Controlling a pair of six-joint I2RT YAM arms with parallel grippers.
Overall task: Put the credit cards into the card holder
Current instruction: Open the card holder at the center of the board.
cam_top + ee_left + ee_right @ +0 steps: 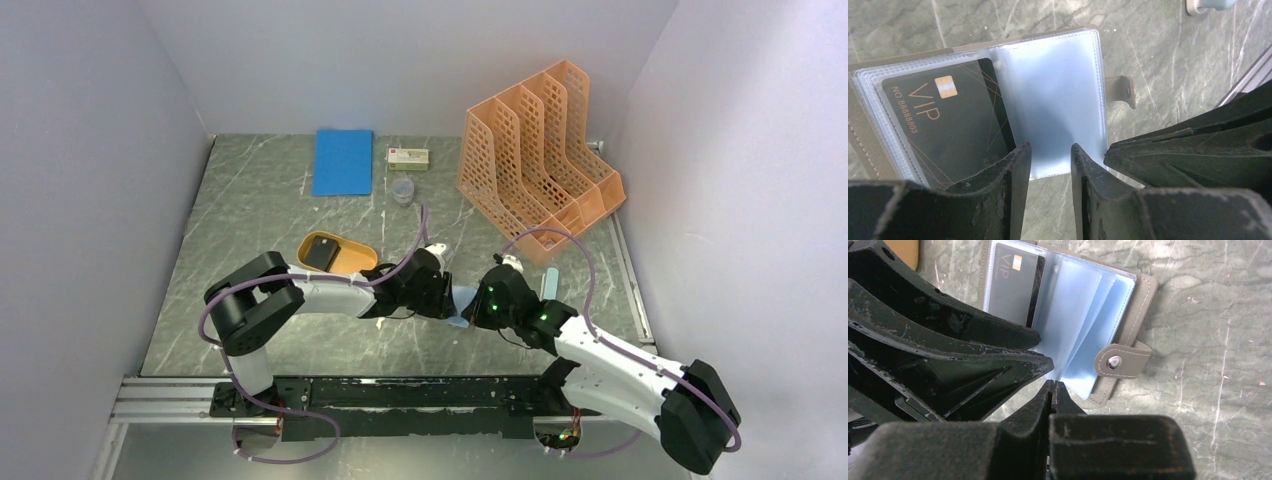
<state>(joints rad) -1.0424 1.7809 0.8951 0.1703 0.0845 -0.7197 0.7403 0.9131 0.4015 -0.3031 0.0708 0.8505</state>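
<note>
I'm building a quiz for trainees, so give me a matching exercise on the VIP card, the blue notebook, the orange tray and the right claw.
1 VIP card
2 blue notebook
3 orange tray
4 right claw

A holds a dark card
B closed
C in the card holder's clear sleeve
D flat near the back wall

Pairs: 1-C, 2-D, 3-A, 4-B

The setting is a robotics lab test cell. Plain white panels (90, 150) enclose a dark marbled table (260, 200) on three sides. An aluminium rail (400, 395) along the bottom edge carries a left arm (300, 295) and a right arm (620, 365). Office props, a file rack (540, 165) and a notebook (342, 161), occupy the top.
</note>
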